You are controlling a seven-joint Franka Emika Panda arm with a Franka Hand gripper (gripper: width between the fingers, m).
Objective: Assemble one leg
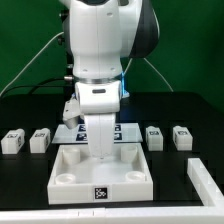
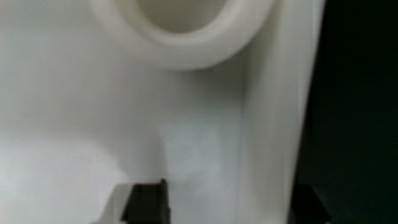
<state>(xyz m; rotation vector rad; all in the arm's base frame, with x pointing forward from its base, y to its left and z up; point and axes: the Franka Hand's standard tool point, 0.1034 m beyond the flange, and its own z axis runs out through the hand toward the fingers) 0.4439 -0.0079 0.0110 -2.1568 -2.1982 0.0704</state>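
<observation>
- exterior view: the arm stands straight down over the large white panel, its lower end reaching the panel's rear middle.
- the jaws are hidden there; they are still apart, not clamped on the panel.
- four legs lie untouched on the black tabletop, in a row level with the panel's rear edge.
- two legs are on the exterior view's left, and two on its right, all apart from the panel.
- the marker board lies behind the panel.
- wrist view: a dark fingertip sits against the panel's white surface, with a round socket beyond it.
</observation>
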